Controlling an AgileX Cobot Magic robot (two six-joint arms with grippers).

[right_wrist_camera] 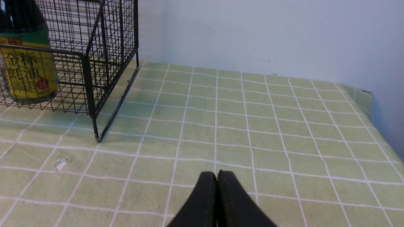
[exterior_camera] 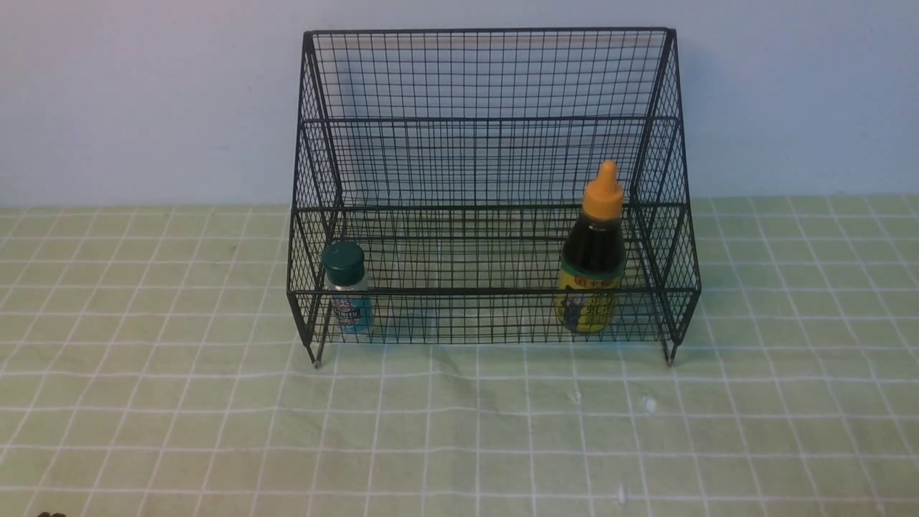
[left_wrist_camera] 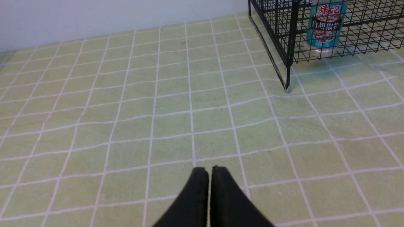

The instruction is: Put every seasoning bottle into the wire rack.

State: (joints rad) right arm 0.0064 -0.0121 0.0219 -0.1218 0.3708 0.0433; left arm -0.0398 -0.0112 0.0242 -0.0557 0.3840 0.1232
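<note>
The black wire rack (exterior_camera: 488, 118) stands at the back of the table against the wall. Inside its lower tier, at the left end, the small shaker (exterior_camera: 347, 287) with dark green cap and teal label (left_wrist_camera: 325, 28) stands upright. At the right end of the same tier stands the taller dark-sauce bottle (exterior_camera: 593, 251), with its orange nozzle cap and yellow label (right_wrist_camera: 26, 75). My left gripper (left_wrist_camera: 210, 170) is shut and empty above the cloth, well short of the rack's left front leg. My right gripper (right_wrist_camera: 217, 174) is likewise shut and empty, off the rack's right front corner.
A pale green tablecloth with white grid lines (exterior_camera: 459, 431) covers the table. A pale wall (exterior_camera: 143, 100) rises right behind the rack. A small white speck (right_wrist_camera: 60, 164) lies on the cloth near the rack's right front leg. The table's right edge (right_wrist_camera: 366, 97) shows in the right wrist view.
</note>
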